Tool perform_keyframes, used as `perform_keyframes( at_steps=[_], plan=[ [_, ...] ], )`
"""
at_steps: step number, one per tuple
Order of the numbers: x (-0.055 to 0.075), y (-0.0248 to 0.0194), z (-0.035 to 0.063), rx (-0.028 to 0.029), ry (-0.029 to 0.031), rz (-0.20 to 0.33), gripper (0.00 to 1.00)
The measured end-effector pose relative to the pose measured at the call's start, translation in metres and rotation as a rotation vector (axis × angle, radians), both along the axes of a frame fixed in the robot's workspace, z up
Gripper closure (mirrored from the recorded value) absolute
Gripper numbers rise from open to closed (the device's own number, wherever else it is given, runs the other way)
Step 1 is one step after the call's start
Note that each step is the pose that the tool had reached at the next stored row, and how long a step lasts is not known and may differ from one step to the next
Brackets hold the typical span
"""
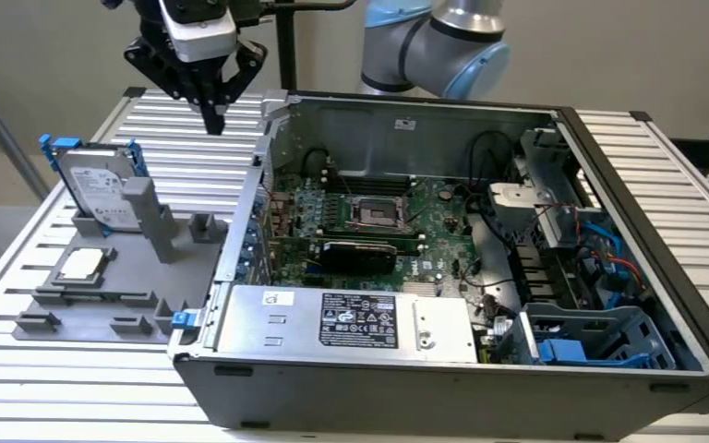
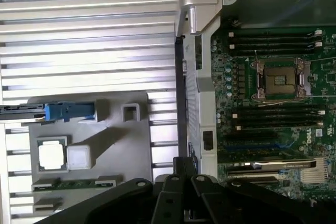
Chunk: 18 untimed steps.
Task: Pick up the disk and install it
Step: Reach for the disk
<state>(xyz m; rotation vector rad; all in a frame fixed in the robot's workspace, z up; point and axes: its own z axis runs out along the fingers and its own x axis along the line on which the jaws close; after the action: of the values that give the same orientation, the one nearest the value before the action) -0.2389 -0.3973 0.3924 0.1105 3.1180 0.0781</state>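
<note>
Below the jaws, disk [image 1: 96,187]: stands on edge in a slot of the grey fixture [image 1: 133,309], blue rails on both sides, label facing the exterior camera; lower than the fingertips and off toward the exterior view's left, well apart from them. In the wrist view it shows edge-on [image 2: 68,112].
Gripper [image 1: 215,123]: pointing straight down, jaws together on nothing, hovering above the slatted table [image 1: 687,185]. In the wrist view [image 2: 184,176] the closed fingers sit over the case wall.
Chip [image 1: 80,265]: small square silver piece lying flat on the same fixture, nearer the camera than the disk and farther from the jaws [image 2: 51,157].
Computer case [image 1: 453,406]: lid off, lying open just beside the jaws on the exterior view's right (its rear corner is the nearest part).
CPU socket [image 1: 373,214]: on the green board inside, below the jaws and well to that side [image 2: 278,81].
Power supply [image 1: 342,318]: silver box with a black-and-white label, at the case's near wall.
Blue drive cage [image 1: 601,337]: far corner of the case from the jaws.
</note>
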Motion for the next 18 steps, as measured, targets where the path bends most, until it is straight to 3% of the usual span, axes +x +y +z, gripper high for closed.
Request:
perform_keyframes(
  at_steps=[8,18],
  plan=[
    [-0.036,0.0037,0.0000,0.0000,0.0000,0.000,0.89],
    [-0.082,0.0131,-0.0004,0.0000,-0.0001,0.000,0.89]
  ],
)
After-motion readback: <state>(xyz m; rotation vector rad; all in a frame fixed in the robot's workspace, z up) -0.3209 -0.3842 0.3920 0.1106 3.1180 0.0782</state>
